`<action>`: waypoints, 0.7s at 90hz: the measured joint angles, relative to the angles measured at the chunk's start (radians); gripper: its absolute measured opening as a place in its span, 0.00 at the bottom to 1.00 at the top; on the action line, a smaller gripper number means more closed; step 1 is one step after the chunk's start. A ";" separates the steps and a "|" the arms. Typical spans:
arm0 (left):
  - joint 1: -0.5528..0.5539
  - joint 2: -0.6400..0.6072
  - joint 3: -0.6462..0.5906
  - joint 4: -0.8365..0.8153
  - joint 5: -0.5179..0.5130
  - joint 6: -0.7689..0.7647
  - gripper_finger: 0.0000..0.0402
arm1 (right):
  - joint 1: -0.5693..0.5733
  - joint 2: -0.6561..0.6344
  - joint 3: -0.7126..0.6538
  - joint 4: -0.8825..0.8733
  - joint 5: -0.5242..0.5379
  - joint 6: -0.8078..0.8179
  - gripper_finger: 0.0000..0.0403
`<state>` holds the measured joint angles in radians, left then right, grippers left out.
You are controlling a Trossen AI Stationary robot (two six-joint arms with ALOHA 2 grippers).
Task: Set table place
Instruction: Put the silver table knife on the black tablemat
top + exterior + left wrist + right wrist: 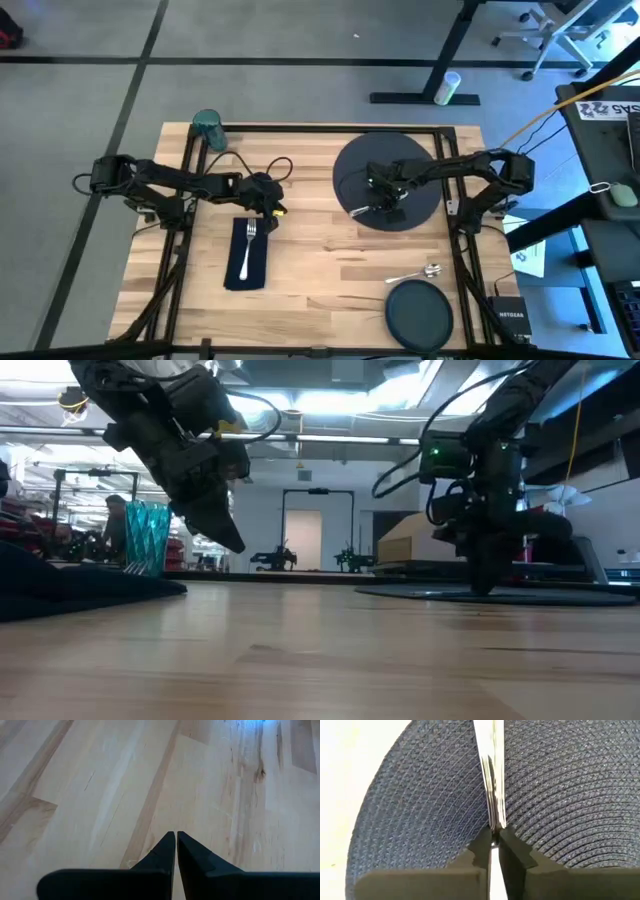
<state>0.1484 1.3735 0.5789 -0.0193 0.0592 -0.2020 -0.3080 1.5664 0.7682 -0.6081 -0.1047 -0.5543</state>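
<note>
My right gripper point(383, 207) is down over the large dark round charger point(390, 165) at the table's far right, shut on a silver knife point(492, 780). One end of the knife points toward the table's left. My left gripper point(270, 208) hovers shut and empty above bare wood, just past the far end of the navy napkin point(247, 255). A silver fork point(250, 240) lies on the napkin. The teal cup point(208, 128) stands at the far left corner. A spoon point(418, 271) and the smaller dark plate point(420, 314) lie near the front right. My right gripper pinches the knife between its two fingertips point(512, 845), partway along the knife point(495, 826). The fingers come from above, slanting down, and the knife runs on ahead of them low over the woven charger point(570, 795). Whether it rests on the charger, I cannot tell.
Black rails point(185, 200) run along the table's edges, and a black cable point(262, 165) loops beside the left arm. Bare wood point(330, 260) lies between the napkin and the spoon.
</note>
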 joint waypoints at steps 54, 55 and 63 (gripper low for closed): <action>0.000 0.000 0.000 -0.001 0.000 0.000 0.00 | 0.001 -0.066 -0.029 -0.120 0.015 0.181 0.00; 0.000 0.000 0.000 -0.001 0.000 0.000 0.00 | 0.001 -0.067 -0.032 -0.119 0.015 0.184 0.00; 0.000 0.000 0.000 -0.001 0.000 0.003 0.00 | 0.001 -0.072 -0.050 -0.107 0.013 0.204 0.00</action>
<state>0.1482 1.3735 0.5789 -0.0204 0.0590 -0.1987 -0.3073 1.4944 0.7182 -0.7151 -0.0912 -0.3503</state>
